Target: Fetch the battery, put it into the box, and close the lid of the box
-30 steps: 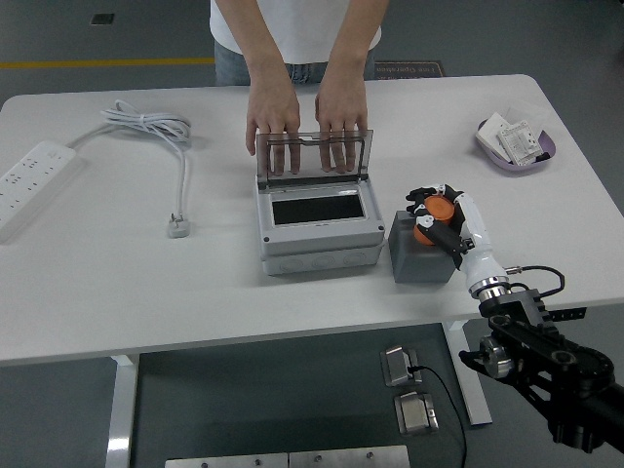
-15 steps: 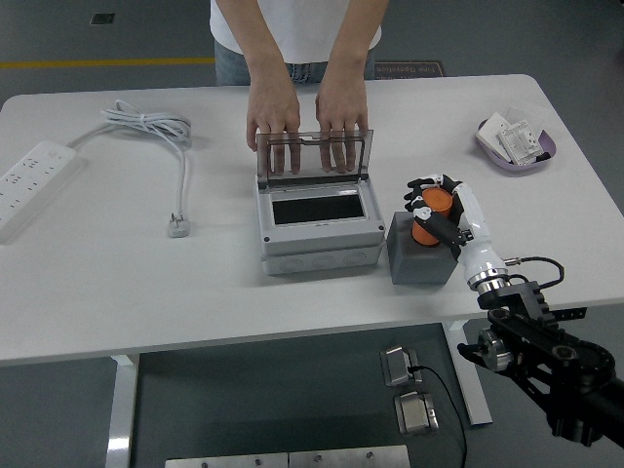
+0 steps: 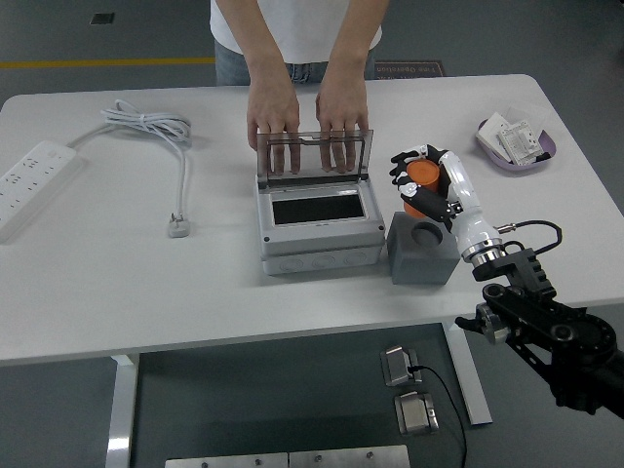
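Note:
My right hand (image 3: 421, 183) is shut on the orange cylindrical battery (image 3: 422, 181), holding it in the air just above and behind the grey block holder (image 3: 421, 253), whose round socket now shows empty. To the left stands the grey box (image 3: 317, 224) with its clear lid (image 3: 314, 154) raised upright. A person at the far side has both hands (image 3: 307, 122) behind that lid, keeping it up. My left arm is out of view.
A white power strip (image 3: 31, 180) and its coiled cable (image 3: 151, 127) with plug (image 3: 178, 227) lie at the left. A purple dish (image 3: 515, 144) holding small white items sits at the far right.
My right hand has lifted the battery out of the grey holder and carried it up and slightly left toward the box. The person's hands and the lid have not moved.

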